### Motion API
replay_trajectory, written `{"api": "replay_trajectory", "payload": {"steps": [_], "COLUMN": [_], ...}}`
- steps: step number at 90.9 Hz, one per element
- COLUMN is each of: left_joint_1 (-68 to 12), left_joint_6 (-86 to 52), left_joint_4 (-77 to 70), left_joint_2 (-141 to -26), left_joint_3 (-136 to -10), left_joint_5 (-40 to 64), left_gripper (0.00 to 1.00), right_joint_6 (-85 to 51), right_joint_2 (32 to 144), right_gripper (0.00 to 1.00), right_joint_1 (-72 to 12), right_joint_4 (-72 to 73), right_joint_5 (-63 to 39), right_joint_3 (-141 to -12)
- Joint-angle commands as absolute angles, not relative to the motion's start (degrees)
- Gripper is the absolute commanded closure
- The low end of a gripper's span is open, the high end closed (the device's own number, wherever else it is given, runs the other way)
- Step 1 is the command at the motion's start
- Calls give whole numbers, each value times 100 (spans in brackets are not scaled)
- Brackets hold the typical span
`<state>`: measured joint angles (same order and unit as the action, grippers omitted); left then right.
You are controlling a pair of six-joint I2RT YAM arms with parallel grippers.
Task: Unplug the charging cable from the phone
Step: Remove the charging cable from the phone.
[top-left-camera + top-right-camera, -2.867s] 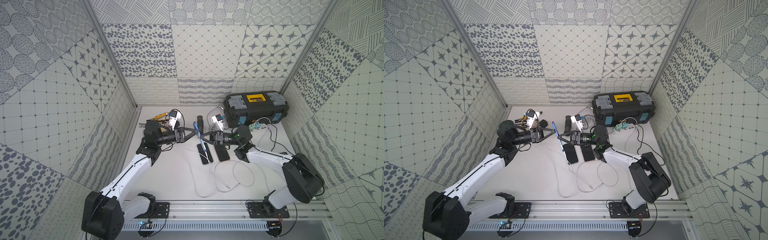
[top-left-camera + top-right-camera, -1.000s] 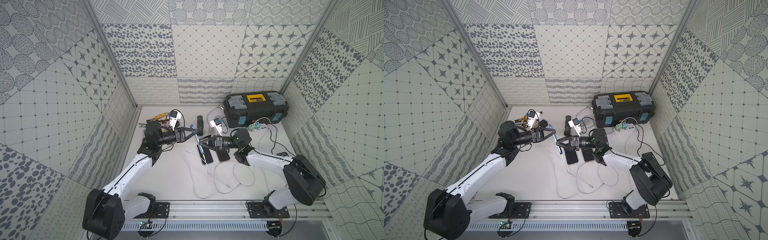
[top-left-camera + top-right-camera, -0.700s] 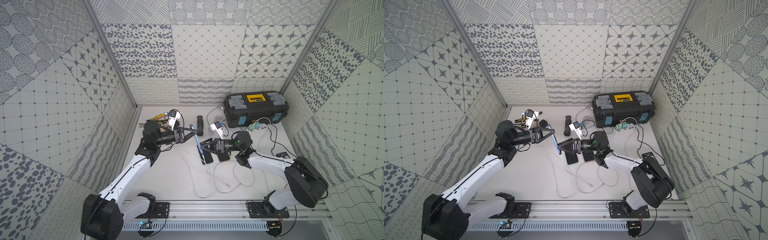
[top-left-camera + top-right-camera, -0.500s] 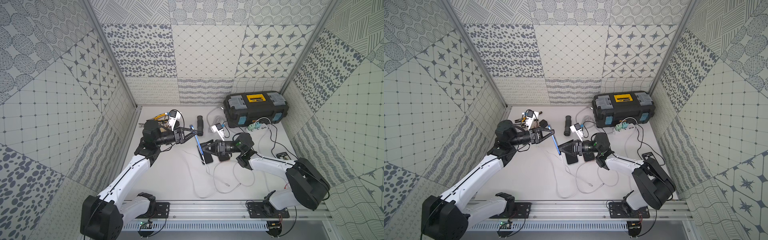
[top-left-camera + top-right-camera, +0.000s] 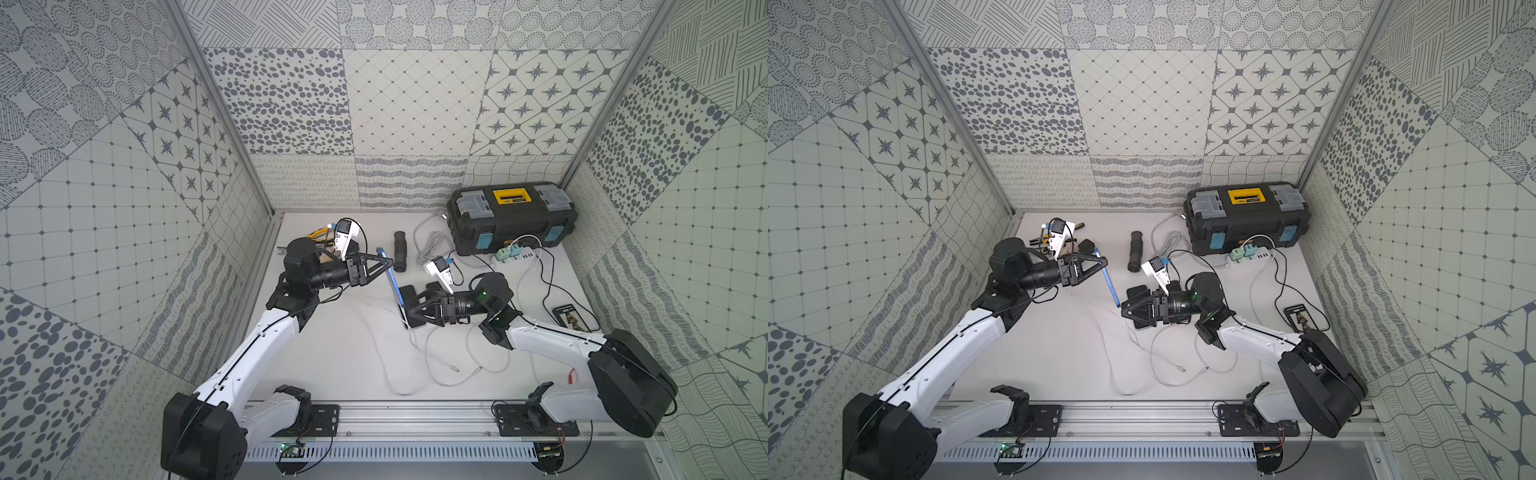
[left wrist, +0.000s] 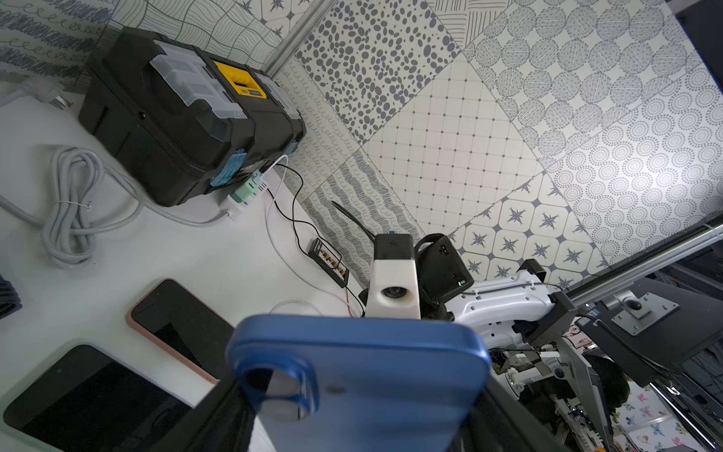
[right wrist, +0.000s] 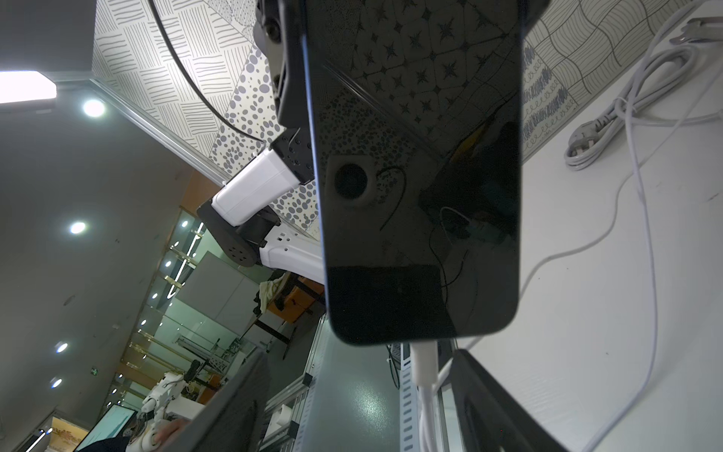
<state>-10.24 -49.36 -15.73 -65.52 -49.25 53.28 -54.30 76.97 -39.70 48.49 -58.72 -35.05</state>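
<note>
My left gripper (image 5: pixel 387 262) (image 5: pixel 1103 261) is shut on the top end of the blue phone (image 5: pixel 395 287) (image 5: pixel 1110 283), which hangs tilted above the table. The left wrist view shows the phone's blue back (image 6: pixel 364 375) between the fingers (image 6: pixel 219 415). A white charging cable plug (image 7: pixel 423 366) sits in the phone's lower end, under its dark screen (image 7: pixel 418 176). My right gripper (image 5: pixel 409 318) (image 7: pixel 364 411) is open, its jaws on either side of the plug with gaps, the plug nearer one finger (image 7: pixel 497 403). The cable (image 5: pixel 415 374) trails down and loops on the table.
Two dark phones (image 6: pixel 180 325) (image 6: pixel 90 395) lie on the table under the raised one. A black toolbox (image 5: pixel 511 220), a power strip (image 5: pixel 515 255) and a coiled grey cord (image 5: pixel 432 245) stand at the back right. A black ribbed cylinder (image 5: pixel 400 251) lies mid-back, another phone (image 5: pixel 569 318) far right.
My right gripper has moved down to the phone's lower end and its jaws are now around the plug. The left gripper has taken hold of the phone.
</note>
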Motion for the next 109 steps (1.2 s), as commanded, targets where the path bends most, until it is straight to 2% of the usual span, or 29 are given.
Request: {"api": "replay_trajectory", "payload": {"steps": [1,10,25,35,46,55,78,109], "left_joint_1": [-967,-961,-962,-964,-962,-965,-961,-956], "left_joint_6": [-4801,-4817,-4848,-4845,-4862,-4890,-5073,-5089], "left_joint_4": [-1819,-1834,-1864,-1865,-1872,-1896,-2095,-2096], "left_joint_2": [-6534,-6546,-6553,-6542,-6553,-6561,-6560,-6544], "left_joint_3": [-5055,-5071,-5061,-5062,-5070,-5080,-5080,-5105], "left_joint_5": [5327,5337,5356,5354,5361,5361,5439,5433], "left_gripper": [100,100,100,99,99,99,99,99], "right_joint_6": [-4456,-4358,-4377,-4342,-4301,-4260,-4228,-4186], "right_joint_2": [7478,7514,7588,7637,7669,7664,7742,7717], "right_gripper": [27,30,39,51,71,75,99,100], "right_joint_1": [-4112,-4163,-4221,-4257,-4262,-4259,-4257,-4269], "right_joint_4": [3731,3655,3771,3779,3792,3789,3806,3761], "right_joint_5": [-5766,-5717,-5670,-5653,-5640,-5623,-5592,-5563], "right_joint_3": [-3496,-3460,-3401,-3397,-3369,-3345,-3301,-3204]}}
